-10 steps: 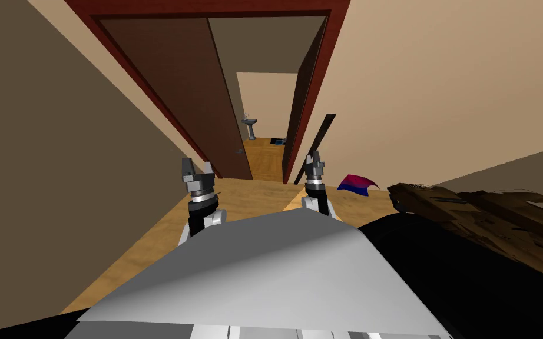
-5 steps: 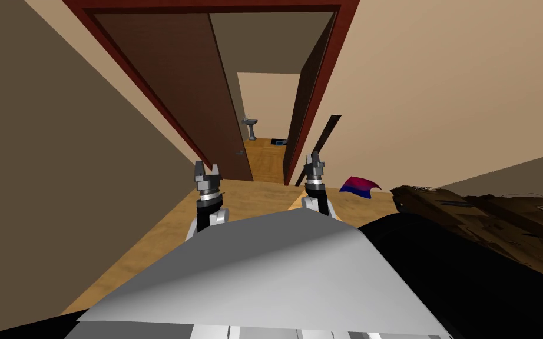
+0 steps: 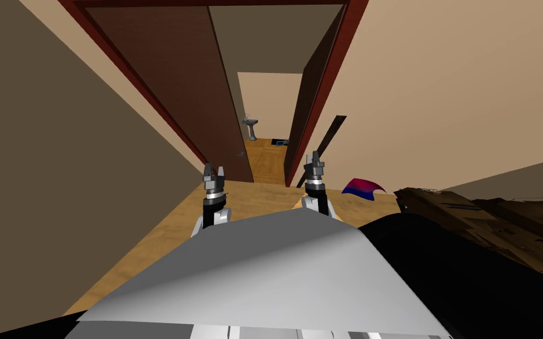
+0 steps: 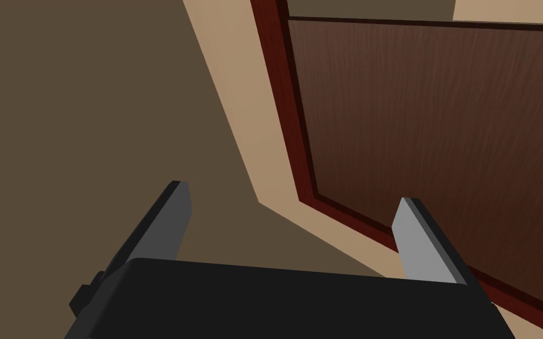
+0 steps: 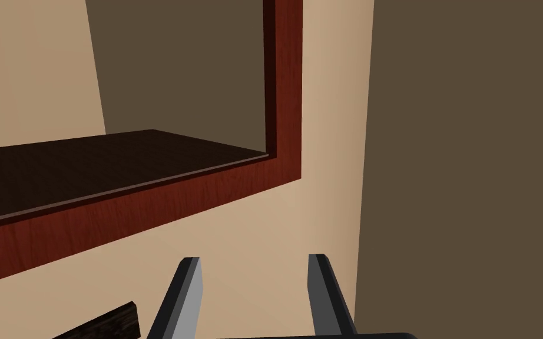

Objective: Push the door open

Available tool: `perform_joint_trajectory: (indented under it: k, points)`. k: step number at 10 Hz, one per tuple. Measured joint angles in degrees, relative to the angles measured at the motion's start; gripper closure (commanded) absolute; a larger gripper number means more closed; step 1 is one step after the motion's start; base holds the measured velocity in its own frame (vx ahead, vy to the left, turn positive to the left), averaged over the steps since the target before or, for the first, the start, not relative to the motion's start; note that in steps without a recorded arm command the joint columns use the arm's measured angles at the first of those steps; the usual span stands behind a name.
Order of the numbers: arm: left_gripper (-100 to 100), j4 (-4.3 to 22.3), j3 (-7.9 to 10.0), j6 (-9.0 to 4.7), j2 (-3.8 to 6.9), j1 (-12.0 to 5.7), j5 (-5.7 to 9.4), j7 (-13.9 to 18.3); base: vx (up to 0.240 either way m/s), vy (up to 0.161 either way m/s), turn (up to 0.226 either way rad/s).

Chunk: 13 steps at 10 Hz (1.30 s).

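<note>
Tan walls close in on a narrow stretch of wooden floor that runs up to a red-brown door frame. Inside the frame, the dark brown door covers the left part of the opening and stands ajar. The gap at its right edge shows more wooden floor and a small basin on the far wall. A small handle sits low on the door near its free edge.

The left hand is held out in front of the door's lower part, its fingers spread wide and holding nothing. In the left wrist view the door panel and the frame's edge lie just ahead of it, and I cannot tell whether it touches them.

The right hand points at the wall beside the frame's right post, its fingers parted more narrowly and also empty. Right of it, a dark plank leans on the wall, a red and blue cloth lies on the floor, and dark brown wooden furniture stands further right.
</note>
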Motion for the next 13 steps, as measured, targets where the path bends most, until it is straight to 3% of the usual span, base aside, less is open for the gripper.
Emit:
perform_joint_trajectory:
  k: [13]
  points:
    - [-100, 17.5, -2.37, -2.4, 1.87, -6.24, 0.16, 1.8, 0.091, 0.037, 0.002]
